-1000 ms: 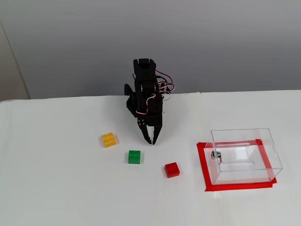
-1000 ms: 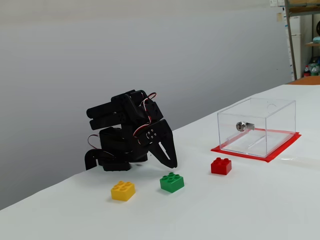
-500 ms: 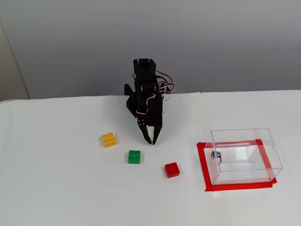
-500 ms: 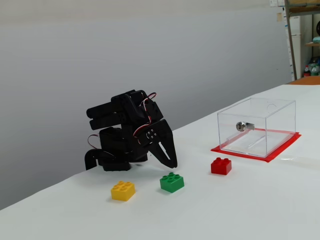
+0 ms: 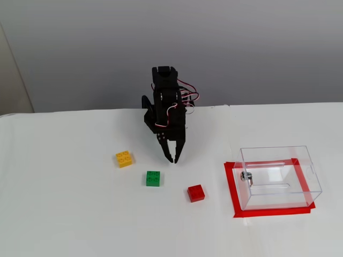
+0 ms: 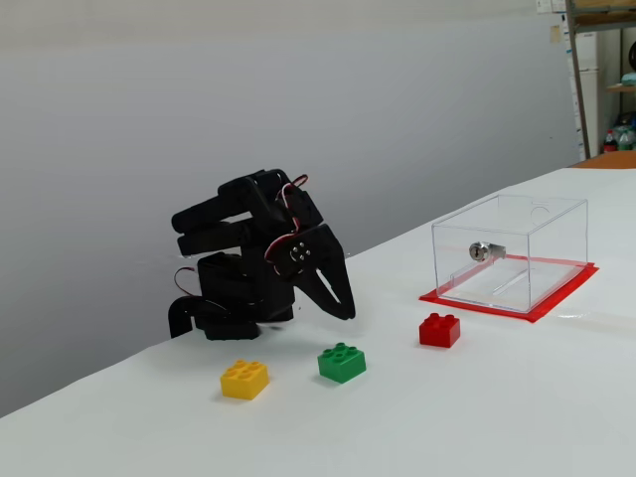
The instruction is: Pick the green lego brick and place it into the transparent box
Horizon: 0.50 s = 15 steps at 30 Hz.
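The green lego brick [image 5: 153, 178] lies on the white table between a yellow brick and a red brick; it also shows in the other fixed view [image 6: 342, 362]. The transparent box [image 5: 278, 175] stands empty on a red-taped rectangle at the right, with a small metal fitting on its left wall; it also shows in the other fixed view [image 6: 509, 250]. My black gripper [image 5: 173, 159] points down behind the green brick, a short way off and not touching it. Its jaws are together and hold nothing. It also shows in the other fixed view [image 6: 347, 312].
A yellow brick [image 5: 124, 159] lies left of the green one and a red brick [image 5: 196, 193] lies to its right, toward the box. The red tape [image 5: 231, 188] frames the box's base. A grey wall stands behind the table.
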### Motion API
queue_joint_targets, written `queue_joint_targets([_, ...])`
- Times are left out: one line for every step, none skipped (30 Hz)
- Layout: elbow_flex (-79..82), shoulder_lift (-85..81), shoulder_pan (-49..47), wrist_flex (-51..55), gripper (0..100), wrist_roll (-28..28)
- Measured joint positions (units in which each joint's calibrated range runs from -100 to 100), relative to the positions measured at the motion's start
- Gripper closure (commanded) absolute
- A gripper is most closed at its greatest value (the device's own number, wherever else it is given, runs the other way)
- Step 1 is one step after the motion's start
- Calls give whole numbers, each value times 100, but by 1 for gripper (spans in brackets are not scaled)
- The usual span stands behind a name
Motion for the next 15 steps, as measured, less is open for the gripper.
queue_joint_targets([-185,178,0,0,99,64])
queue_joint_targets([-371,372,0,0,99,112])
queue_joint_targets([-547,592,0,0,99,156])
queue_joint_targets([-724,820,0,0,99,181])
queue_joint_targets([-900,1066,0,0,99,191])
queue_joint_targets([-1077,1302,0,0,99,200])
queue_joint_targets([-1244,1514,0,0,99,210])
queue_joint_targets([-1430,1725,0,0,99,210])
queue_joint_targets([-1615,1920,0,0,99,210])
queue_joint_targets([-1809,2063,0,0,99,210])
queue_joint_targets([-2004,2173,0,0,99,205])
queue_joint_targets([-2198,2283,0,0,99,200])
queue_joint_targets([-2401,2419,0,26,99,200])
queue_joint_targets([-2524,2503,0,60,99,200])
queue_joint_targets([-2657,2622,43,77,99,195])
